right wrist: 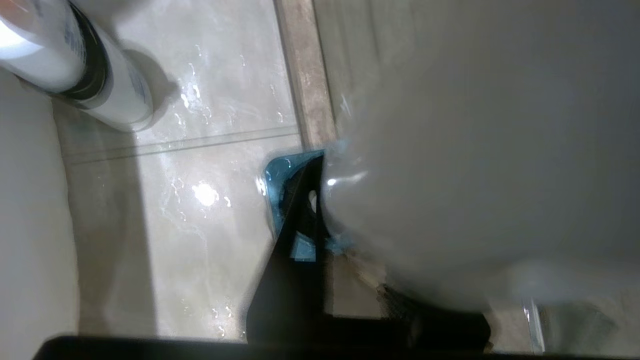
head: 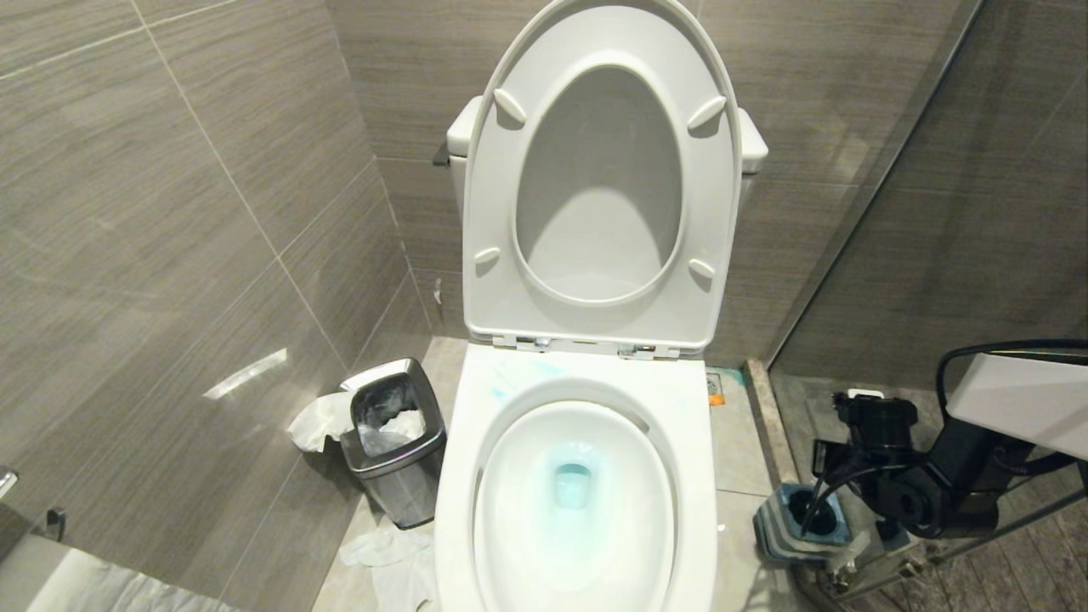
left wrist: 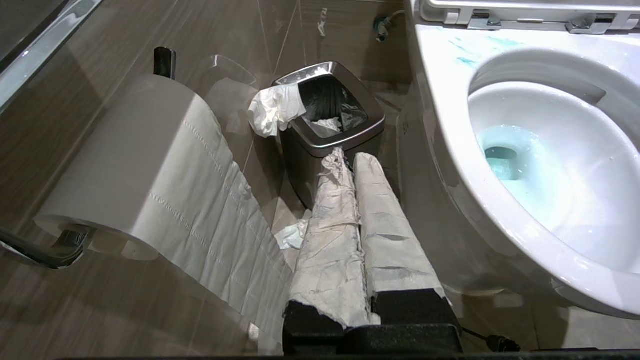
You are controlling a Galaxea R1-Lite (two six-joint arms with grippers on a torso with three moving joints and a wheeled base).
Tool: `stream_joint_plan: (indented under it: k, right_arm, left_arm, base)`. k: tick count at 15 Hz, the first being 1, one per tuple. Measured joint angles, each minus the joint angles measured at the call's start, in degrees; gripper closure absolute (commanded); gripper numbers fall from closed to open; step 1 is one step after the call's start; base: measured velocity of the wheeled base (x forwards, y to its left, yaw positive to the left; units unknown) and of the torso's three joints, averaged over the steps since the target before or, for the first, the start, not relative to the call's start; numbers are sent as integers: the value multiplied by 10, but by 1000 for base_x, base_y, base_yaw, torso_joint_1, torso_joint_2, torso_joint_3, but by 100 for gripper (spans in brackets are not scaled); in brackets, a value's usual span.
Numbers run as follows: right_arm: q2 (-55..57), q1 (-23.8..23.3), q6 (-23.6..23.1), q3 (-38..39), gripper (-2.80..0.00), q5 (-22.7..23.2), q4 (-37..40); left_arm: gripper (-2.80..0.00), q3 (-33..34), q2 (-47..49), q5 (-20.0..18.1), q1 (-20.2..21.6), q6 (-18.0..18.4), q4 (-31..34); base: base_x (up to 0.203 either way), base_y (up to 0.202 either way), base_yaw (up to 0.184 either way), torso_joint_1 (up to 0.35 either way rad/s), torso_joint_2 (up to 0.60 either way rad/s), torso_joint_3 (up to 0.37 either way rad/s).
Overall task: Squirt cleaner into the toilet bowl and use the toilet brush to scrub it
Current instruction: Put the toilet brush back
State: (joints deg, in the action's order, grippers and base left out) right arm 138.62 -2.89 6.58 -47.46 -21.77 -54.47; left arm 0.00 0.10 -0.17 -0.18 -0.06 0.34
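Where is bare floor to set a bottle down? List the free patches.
Free: the tile strip between the toilet bowl and the stone threshold. Crowded: left of the bowl, steel waste bin and crumpled tissue; right, the brush holder under the right gripper.

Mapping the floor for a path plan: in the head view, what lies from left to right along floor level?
Crumpled tissue → steel waste bin → toilet bowl → blue-topped brush holder → right gripper.

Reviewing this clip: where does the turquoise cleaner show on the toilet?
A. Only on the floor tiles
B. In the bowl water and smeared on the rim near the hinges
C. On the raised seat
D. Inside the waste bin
B: turquoise cleaner tints the toilet bowl water, with smears below the hinges.
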Motion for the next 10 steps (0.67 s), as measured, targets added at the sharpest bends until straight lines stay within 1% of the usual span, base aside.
stream_joint_plan:
  k: [7, 10]
  right_arm:
    - [-11, 0, 0, 16, -280, 2, 1]
    - [-31, 0, 0, 37, -280, 4, 2]
  left_arm:
    - [0, 0, 0, 0, 0, 0, 0]
    - [0, 0, 0, 0, 0, 0, 0]
  base:
    - [0, 0, 0, 0, 0, 0]
    - [0, 0, 0, 0, 0, 0]
